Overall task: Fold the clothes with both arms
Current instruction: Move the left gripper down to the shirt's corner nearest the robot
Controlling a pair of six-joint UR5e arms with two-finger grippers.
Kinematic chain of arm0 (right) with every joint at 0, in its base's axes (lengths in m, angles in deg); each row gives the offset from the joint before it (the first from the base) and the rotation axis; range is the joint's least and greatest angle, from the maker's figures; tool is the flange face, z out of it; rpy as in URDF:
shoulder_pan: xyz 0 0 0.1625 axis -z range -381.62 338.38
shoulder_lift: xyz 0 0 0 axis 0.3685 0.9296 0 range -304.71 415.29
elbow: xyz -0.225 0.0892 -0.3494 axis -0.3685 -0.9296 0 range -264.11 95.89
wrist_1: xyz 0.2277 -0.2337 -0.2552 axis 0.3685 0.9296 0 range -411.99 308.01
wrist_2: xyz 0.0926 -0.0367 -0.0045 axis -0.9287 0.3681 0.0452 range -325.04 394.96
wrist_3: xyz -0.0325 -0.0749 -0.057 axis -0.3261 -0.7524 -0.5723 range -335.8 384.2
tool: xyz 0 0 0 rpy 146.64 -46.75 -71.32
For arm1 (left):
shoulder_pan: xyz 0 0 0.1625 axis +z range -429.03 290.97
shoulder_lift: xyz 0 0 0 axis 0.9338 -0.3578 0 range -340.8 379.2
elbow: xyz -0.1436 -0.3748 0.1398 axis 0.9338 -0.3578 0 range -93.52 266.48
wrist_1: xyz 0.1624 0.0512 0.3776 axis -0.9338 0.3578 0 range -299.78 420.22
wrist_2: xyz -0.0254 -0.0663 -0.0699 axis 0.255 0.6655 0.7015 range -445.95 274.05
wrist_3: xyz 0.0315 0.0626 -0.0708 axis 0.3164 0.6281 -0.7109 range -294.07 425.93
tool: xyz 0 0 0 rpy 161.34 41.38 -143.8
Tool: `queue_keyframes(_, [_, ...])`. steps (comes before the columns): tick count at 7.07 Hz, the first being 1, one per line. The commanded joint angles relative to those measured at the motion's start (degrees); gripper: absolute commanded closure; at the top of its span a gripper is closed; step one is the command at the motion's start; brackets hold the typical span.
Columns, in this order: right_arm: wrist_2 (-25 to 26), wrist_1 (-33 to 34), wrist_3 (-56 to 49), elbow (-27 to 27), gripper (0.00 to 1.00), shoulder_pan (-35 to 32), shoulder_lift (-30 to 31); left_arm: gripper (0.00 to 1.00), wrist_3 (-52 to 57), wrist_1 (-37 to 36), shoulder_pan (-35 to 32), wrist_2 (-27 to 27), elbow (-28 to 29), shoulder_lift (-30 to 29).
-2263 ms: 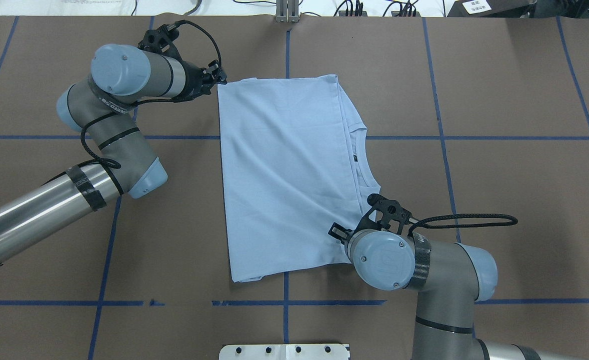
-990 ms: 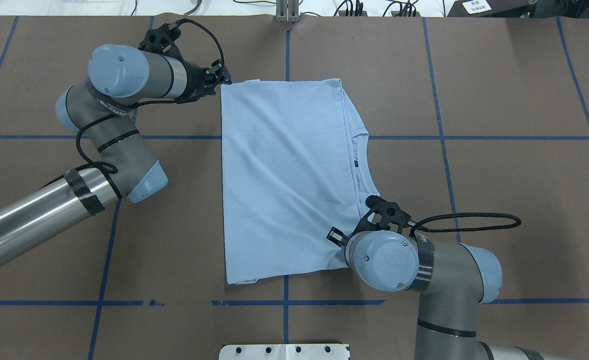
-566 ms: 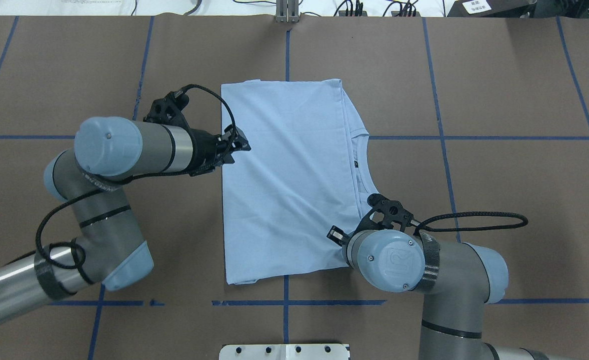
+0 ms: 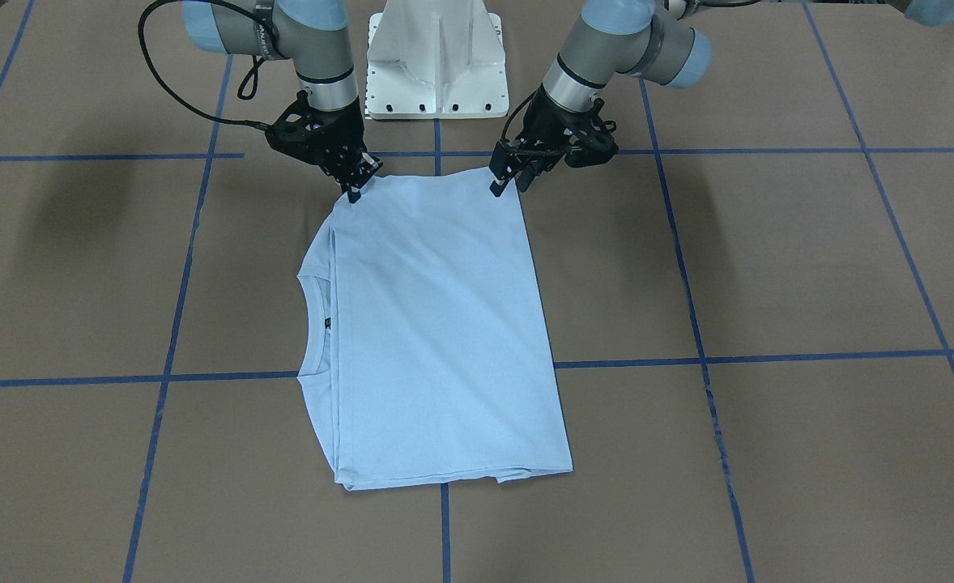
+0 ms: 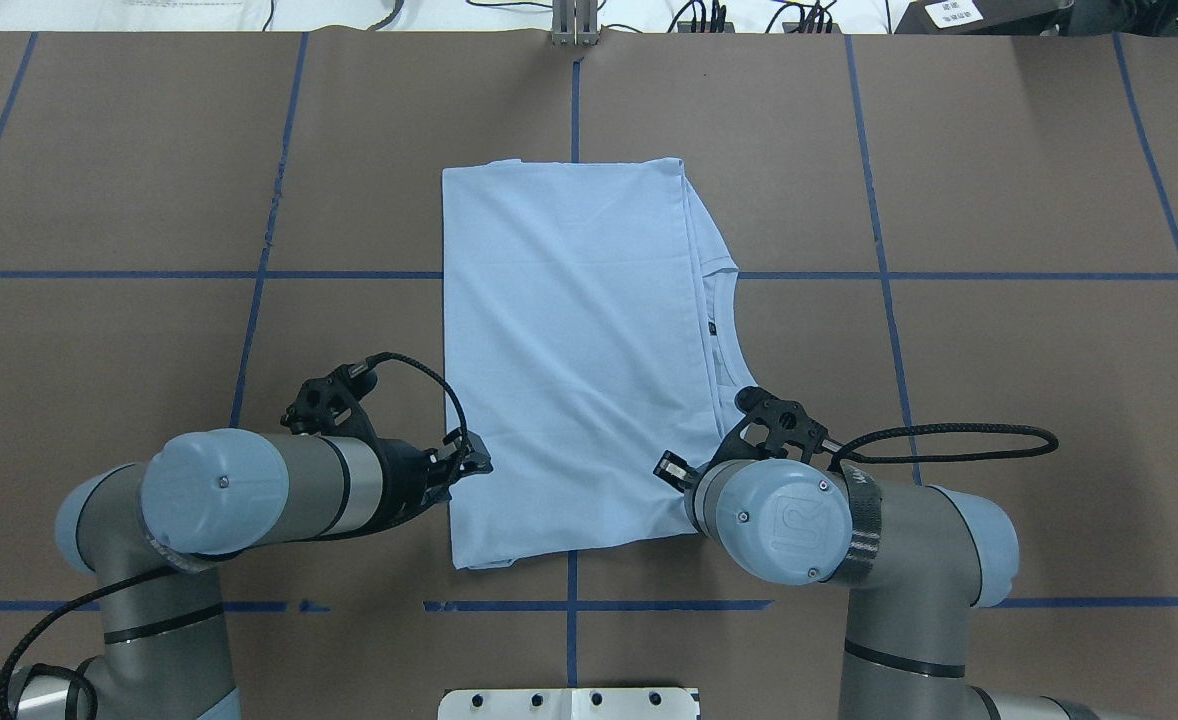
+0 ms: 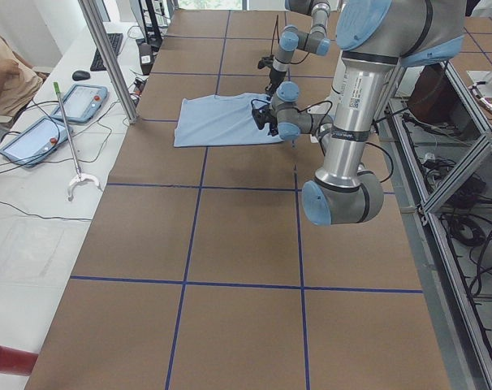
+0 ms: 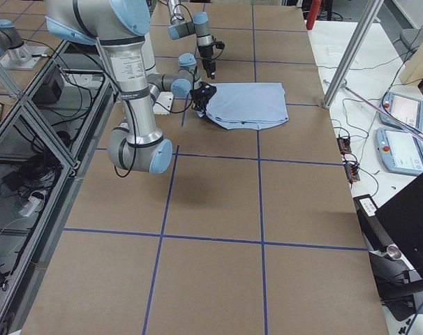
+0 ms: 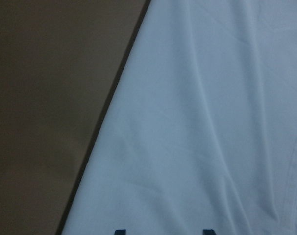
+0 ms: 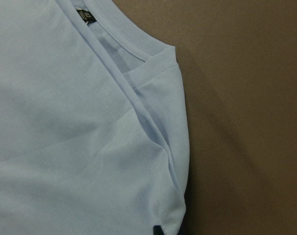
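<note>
The light blue T-shirt (image 5: 579,350) lies folded and flat at the table's middle, its round neck (image 5: 724,320) toward the right; the chest print is hidden. My left gripper (image 5: 471,462) is open, just above the shirt's left edge near its near corner. It also shows in the front-facing view (image 4: 508,186). The left wrist view shows two fingertips apart over the cloth (image 8: 197,122). My right gripper (image 4: 354,192) is shut on the shirt's near right corner, by the shoulder (image 9: 163,147). In the overhead view its own wrist hides it.
The white pedestal base (image 4: 436,61) stands just behind both grippers. Blue tape lines (image 5: 879,275) cross the brown table. A metal pole (image 6: 108,57) and tablets (image 6: 71,101) are at the operators' side, beyond the shirt.
My left gripper has left the shirt's far left corner and swung back along the left edge to the near left corner. The shirt settled flat. The right arm has barely moved.
</note>
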Motion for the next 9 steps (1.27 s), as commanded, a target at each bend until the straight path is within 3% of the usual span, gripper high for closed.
queue_keyframes(1, [0.0,0.0,0.0,0.1,1.00,0.0,0.0,0.38,-3.2,-1.9,3.2,-0.2,0.5,0.7])
queue_keyframes(4, [0.0,0.0,0.0,0.1,1.00,0.0,0.0,0.41,-4.4,-2.0,4.9,-0.2,0.7,0.8])
queue_keyframes(6, [-0.1,-0.1,0.0,0.3,1.00,0.1,0.0,0.61,-4.5,-2.0,4.9,-0.2,0.8,0.9])
queue_keyframes(8, [-0.1,-0.1,0.0,0.3,1.00,0.0,-0.1,0.99,-5.2,-2.0,5.3,-0.2,0.7,0.8])
queue_keyframes(9, [-0.1,-0.1,0.0,0.4,1.00,0.0,-0.1,1.00,-5.1,-2.0,5.3,-0.2,0.6,0.8])
